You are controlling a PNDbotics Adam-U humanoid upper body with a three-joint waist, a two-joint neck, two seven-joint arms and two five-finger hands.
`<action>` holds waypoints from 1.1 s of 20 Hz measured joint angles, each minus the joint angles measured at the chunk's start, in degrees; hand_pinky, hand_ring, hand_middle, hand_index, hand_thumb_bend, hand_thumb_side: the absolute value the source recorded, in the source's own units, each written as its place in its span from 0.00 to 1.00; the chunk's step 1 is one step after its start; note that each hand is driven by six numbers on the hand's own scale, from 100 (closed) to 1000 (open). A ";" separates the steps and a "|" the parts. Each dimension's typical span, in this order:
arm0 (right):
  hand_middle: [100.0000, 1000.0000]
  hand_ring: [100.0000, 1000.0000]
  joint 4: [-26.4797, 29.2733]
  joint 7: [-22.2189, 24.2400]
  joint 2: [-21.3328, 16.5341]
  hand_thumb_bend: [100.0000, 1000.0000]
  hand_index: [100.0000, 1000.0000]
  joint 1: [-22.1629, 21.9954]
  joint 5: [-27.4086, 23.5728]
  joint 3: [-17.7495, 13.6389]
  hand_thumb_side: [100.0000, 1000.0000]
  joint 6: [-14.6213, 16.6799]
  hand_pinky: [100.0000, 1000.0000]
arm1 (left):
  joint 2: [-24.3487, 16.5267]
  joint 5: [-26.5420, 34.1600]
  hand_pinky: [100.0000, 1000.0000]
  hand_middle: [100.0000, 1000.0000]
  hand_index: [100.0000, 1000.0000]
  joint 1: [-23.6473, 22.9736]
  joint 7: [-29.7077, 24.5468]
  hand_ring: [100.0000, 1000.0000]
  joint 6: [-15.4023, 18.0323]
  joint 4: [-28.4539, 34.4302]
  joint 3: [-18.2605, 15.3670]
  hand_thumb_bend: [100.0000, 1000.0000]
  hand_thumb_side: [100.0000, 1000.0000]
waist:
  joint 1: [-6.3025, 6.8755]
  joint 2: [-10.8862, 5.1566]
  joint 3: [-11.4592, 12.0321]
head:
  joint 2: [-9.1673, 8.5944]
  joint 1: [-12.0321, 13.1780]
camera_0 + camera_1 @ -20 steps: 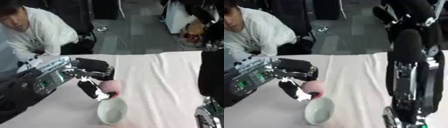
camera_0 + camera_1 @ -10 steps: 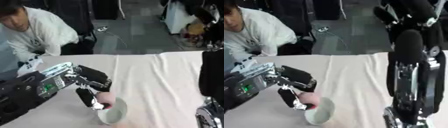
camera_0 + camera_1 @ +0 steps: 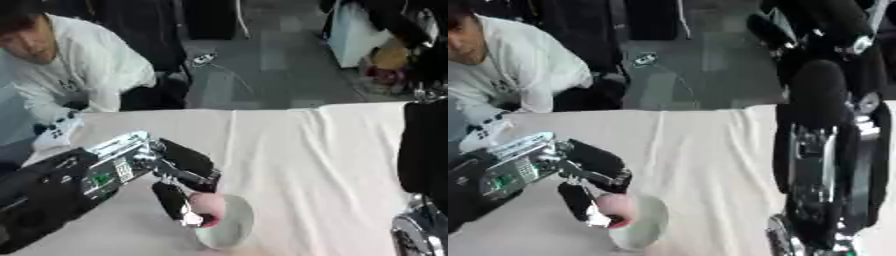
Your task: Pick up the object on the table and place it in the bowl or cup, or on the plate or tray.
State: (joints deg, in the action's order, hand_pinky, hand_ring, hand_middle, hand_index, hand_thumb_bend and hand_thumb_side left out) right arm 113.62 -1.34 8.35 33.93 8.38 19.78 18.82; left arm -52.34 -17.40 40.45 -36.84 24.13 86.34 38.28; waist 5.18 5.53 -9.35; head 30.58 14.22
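A pale green bowl (image 3: 233,231) stands on the white cloth near the table's front edge. My left hand (image 3: 178,199) hangs over the bowl's left rim, its fingers curled round a pink rounded object (image 3: 208,206). That pink object (image 3: 616,207) sits right at the rim, partly over the bowl's inside. My right arm stands upright at the right side of the right eye view, and its hand is at the top of the view.
The white tablecloth (image 3: 306,155) runs back to the table's far edge. A person in a white top (image 3: 83,75) sits beyond the far left corner. The raised right arm (image 3: 820,165) fills the right side of the table.
My left hand has carried the pink object down and slightly to the left, from above the table beside the bowl to the bowl's left rim. The bowl has stayed put.
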 measured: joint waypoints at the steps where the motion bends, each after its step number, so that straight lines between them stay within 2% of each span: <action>1: 0.91 0.91 0.00 0.00 0.00 0.00 0.86 0.00 0.00 0.00 0.57 0.00 0.84 | 0.04 -0.30 0.00 0.08 0.35 0.00 -0.01 0.00 -0.01 -0.20 0.02 0.00 0.54 | 0.00 0.00 -0.06 | 0.00 0.01; 2: 0.91 0.91 0.00 0.01 0.00 0.00 0.86 0.00 0.00 0.00 0.57 0.01 0.84 | 0.11 -0.61 0.00 0.17 0.41 0.01 -0.02 0.00 -0.04 -0.28 0.02 0.00 0.55 | 0.00 0.00 -0.06 | 0.00 0.01; 3: 0.91 0.91 0.00 0.02 0.00 0.00 0.86 0.00 0.00 0.00 0.57 0.02 0.84 | 0.21 -0.90 0.00 0.17 0.41 0.01 -0.01 0.00 -0.08 -0.35 0.03 0.00 0.55 | 0.00 0.00 -0.06 | 0.00 0.02; 5: 0.91 0.91 0.00 0.04 0.00 0.00 0.86 0.00 -0.01 0.02 0.57 0.04 0.84 | 0.47 -1.51 0.00 0.26 0.47 0.02 0.19 0.00 -0.27 -0.36 0.07 0.00 0.60 | 0.00 0.00 -0.07 | 0.01 0.03; 9: 0.91 0.91 0.00 0.09 0.00 0.00 0.86 0.00 -0.01 0.14 0.57 0.09 0.84 | 0.52 -2.46 0.00 0.29 0.49 0.04 0.45 0.00 -0.95 -0.58 0.32 0.00 0.62 | 0.00 0.00 -0.08 | 0.02 0.05; 13: 0.91 0.91 0.00 0.10 0.00 0.00 0.86 0.00 -0.03 0.16 0.57 0.08 0.84 | 0.53 -3.45 0.00 0.34 0.52 0.06 0.84 0.04 -1.64 -0.91 0.32 0.00 0.64 | 0.00 0.00 -0.08 | 0.02 0.24; 15: 0.91 0.91 0.00 0.10 0.00 0.00 0.86 0.00 -0.04 0.16 0.57 0.08 0.84 | 0.55 -4.11 0.27 0.54 0.68 0.10 0.97 0.38 -1.96 -1.01 0.32 0.00 0.77 | 0.00 0.00 -0.08 | 0.03 0.30; 16: 0.91 0.91 0.00 0.10 0.00 0.00 0.86 0.00 -0.04 0.16 0.57 0.08 0.84 | 0.61 -4.51 0.54 0.77 0.84 0.24 0.90 0.65 -2.14 -1.14 0.32 0.00 0.92 | 0.00 0.00 -0.08 | 0.03 0.35; 17: 0.91 0.91 0.00 0.10 0.00 0.00 0.86 0.00 -0.04 0.16 0.57 0.08 0.84 | 0.72 -5.09 0.45 0.70 0.79 0.46 0.82 0.56 -2.33 -1.21 0.31 0.00 0.87 | -0.01 0.00 -0.08 | 0.03 0.42; 18: 0.91 0.91 0.00 0.10 0.00 0.00 0.86 0.00 -0.04 0.16 0.57 0.08 0.84 | 0.85 -5.78 0.95 1.00 1.00 0.55 0.73 0.98 -2.54 -1.21 0.31 0.03 1.00 | -0.01 0.00 -0.08 | 0.03 0.43; 19: 0.91 0.91 0.00 0.10 0.00 0.00 0.86 0.00 -0.04 0.16 0.57 0.08 0.84 | 0.96 -6.56 0.75 0.90 0.96 0.55 0.54 0.82 -2.71 -1.20 0.31 0.00 1.00 | 0.00 0.00 -0.08 | 0.03 0.43; 20: 0.91 0.91 0.00 0.10 0.00 0.00 0.86 0.00 -0.04 0.16 0.57 0.08 0.84 | 0.97 -7.35 1.00 1.00 1.00 0.55 0.24 1.00 -2.82 -1.20 0.31 0.20 1.00 | 0.00 0.00 -0.08 | 0.03 0.44; 21: 0.91 0.91 0.00 0.10 0.00 0.00 0.86 0.00 -0.04 0.16 0.57 0.08 0.84 | 0.97 -8.05 1.00 1.00 1.00 0.55 -0.23 1.00 -2.77 -1.17 0.31 0.19 1.00 | 0.00 0.00 -0.08 | 0.03 0.44; 22: 0.91 0.91 0.00 0.10 0.00 0.00 0.86 0.00 -0.04 0.16 0.57 0.08 0.84 | 0.97 -8.56 1.00 1.00 1.00 0.55 -0.78 1.00 -2.58 -1.13 0.30 0.36 1.00 | 0.00 0.00 -0.08 | 0.03 0.44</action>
State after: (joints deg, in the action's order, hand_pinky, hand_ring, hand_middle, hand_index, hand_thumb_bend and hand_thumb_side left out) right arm 113.62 -1.24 8.35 33.93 8.34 19.94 18.90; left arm -51.37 -25.96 41.00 -37.62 21.55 85.21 38.58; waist 5.18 5.53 -9.43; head 30.61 14.66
